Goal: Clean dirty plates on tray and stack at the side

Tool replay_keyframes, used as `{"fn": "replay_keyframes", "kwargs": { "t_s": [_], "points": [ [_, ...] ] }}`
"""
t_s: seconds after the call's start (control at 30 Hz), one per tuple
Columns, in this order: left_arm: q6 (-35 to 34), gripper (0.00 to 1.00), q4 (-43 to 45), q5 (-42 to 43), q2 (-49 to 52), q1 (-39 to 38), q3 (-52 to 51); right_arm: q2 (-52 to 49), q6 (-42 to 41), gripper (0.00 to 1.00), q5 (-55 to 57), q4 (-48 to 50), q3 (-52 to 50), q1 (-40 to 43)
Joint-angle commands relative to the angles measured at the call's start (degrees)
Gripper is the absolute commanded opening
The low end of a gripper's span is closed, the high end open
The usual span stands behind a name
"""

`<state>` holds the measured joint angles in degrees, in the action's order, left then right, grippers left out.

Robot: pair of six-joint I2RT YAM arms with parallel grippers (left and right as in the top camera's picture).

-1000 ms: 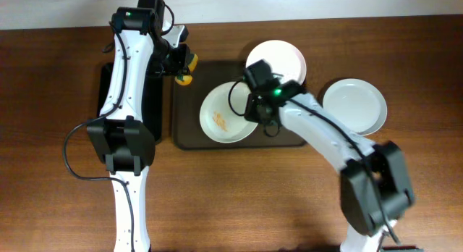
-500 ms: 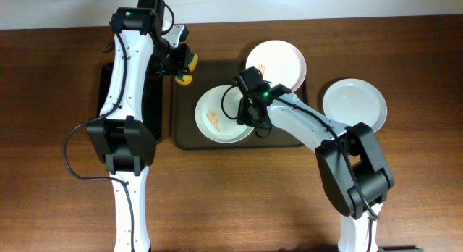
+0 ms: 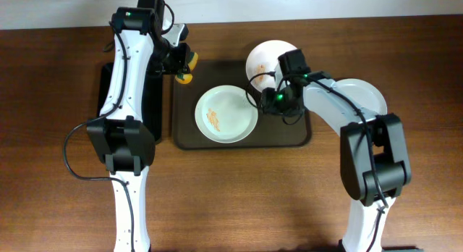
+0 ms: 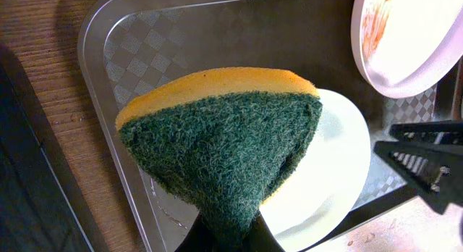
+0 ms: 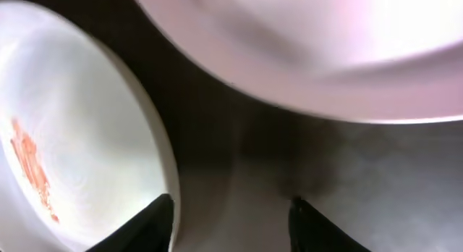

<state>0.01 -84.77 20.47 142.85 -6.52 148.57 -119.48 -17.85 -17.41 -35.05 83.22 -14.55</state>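
No text, label, brand, number or sign is legible in any view; the plates (image 3: 231,111), the tray (image 3: 182,123), the sponge (image 4: 224,136) and the desk (image 3: 58,172) carry no readable marking.

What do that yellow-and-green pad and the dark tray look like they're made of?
Yellow-and-green sponge: soft yellow foam under a coarse green scouring layer, going by its fuzzy fibres. Dark rectangular tray: probably moulded plastic, semi-glossy, with an embossed checker pattern.

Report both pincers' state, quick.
Left pincer: shut on the sponge.
Right pincer: open, holding nothing.
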Motion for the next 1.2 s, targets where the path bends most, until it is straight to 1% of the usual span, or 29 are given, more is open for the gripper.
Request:
{"fn": "replay_keyframes", "kwargs": {
  "t_s": [0.0,0.03,0.1,0.2,0.33,0.4,0.43,0.47,0.53,0.83,0.93,1.07,1.17],
  "points": [
    [1.1,0.01,0.0,-0.3,-0.2,0.1,0.4,-0.8,1.5,0.47,-3.7,0.2,1.4,-0.5],
    [1.1,0.01,-0.1,-0.3,-0.2,0.1,0.4,-0.8,1.1,0.44,-3.8,0.2,1.4,-0.7],
    [1.1,0.01,-0.3,-0.3,-0.2,0.1,0.4,-0.8,0.9,0.43,-3.2,0.3,1.4,-1.2],
    [1.1,0.01,-0.1,-0.3,-0.2,0.1,0.4,-1.4,0.9,0.4,0.8,1.0,1.4,-2.5],
    [1.1,0.01,0.2,-0.3,-0.2,0.1,0.4,-3.8,0.3,0.32,1.6,4.4,1.4,-4.3],
    [1.1,0.01,0.2,-0.3,-0.2,0.1,0.4,-4.6,-1.7,0.21,2.5,5.1,1.4,-4.9],
    [1.1,0.01,0.1,-0.3,-0.2,0.1,0.4,-4.7,-2.9,0.17,3.5,5.2,1.4,-5.0],
    [1.1,0.01,0.1,-0.3,-0.2,0.1,0.4,-4.7,-4.4,0.11,4.6,5.4,1.4,-5.3],
    [1.1,0.01,-0.1,-0.3,-0.2,0.1,0.4,-4.7,-6.0,0.04,4.6,5.7,1.4,-5.3],
    [1.3,0.01,-3.7,-0.3,-0.2,-2.2,0.4,-4.7,-11.5,0.04,4.6,5.6,1.4,-5.4],
    [3.6,0.01,-5.7,-0.4,0.0,-4.1,-0.6,-4.7,-11.7,0.04,4.3,6.2,1.4,-5.4],
    [2.8,0.01,-4.2,-0.4,0.1,-6.3,-6.3,-4.7,-12.7,0.04,4.3,6.4,1.4,-5.4],
    [0.7,0.01,0.3,-0.4,0.1,-7.4,-14.1,-4.7,-13.1,0.04,4.4,6.5,1.4,-5.4]
  ]
}}
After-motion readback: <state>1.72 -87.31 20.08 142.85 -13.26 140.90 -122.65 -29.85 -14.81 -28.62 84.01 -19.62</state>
